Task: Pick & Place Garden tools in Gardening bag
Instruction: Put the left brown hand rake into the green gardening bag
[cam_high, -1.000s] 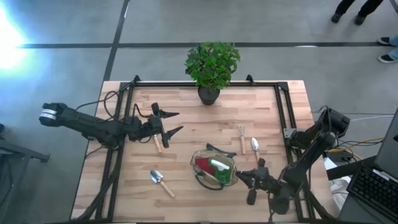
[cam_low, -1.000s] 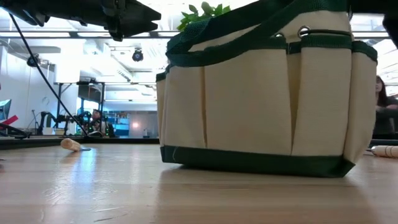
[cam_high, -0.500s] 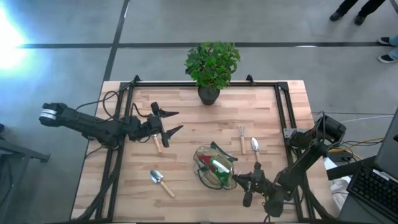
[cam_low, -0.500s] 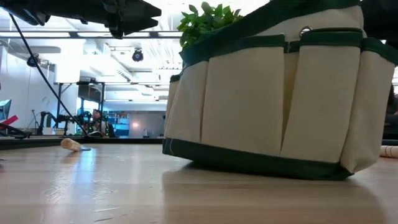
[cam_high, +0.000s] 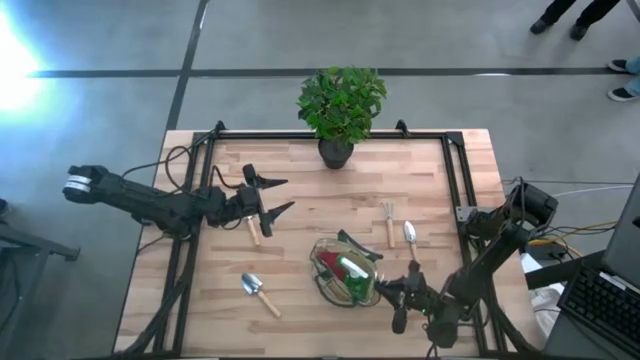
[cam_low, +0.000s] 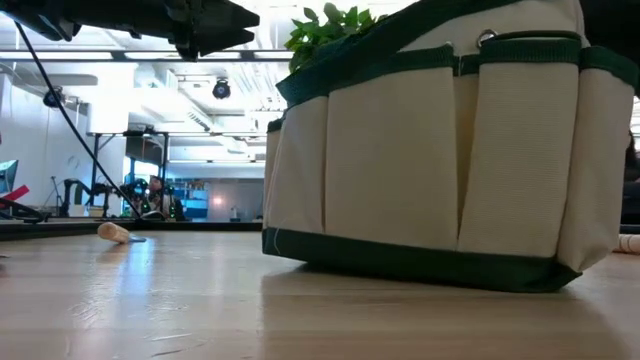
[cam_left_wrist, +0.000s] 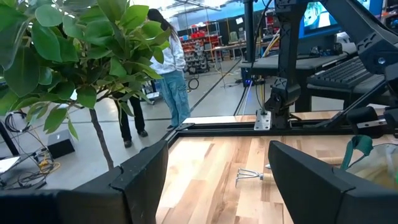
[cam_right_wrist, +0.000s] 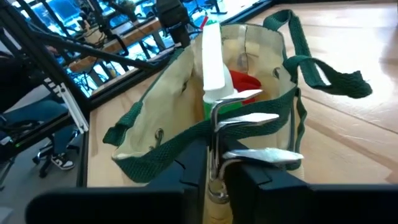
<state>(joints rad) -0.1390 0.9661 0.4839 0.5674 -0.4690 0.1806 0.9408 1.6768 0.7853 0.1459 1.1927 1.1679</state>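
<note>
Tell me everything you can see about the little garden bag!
The gardening bag is a small round cloth bag, cream-tan with dark green trim, a green base band and green loop handles. Sewn pockets run around its outside. It stands on the wooden table near the front edge, mouth open. Inside show a green spray bottle with a white top and a red piece. The right gripper, shut on a metal fork, is at its rim.

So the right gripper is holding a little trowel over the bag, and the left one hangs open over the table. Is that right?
Not quite: the right gripper is shut on a hand fork with silver prongs, not a trowel, as the right wrist view shows. It is at the bag, and the left gripper does hang open.
</note>
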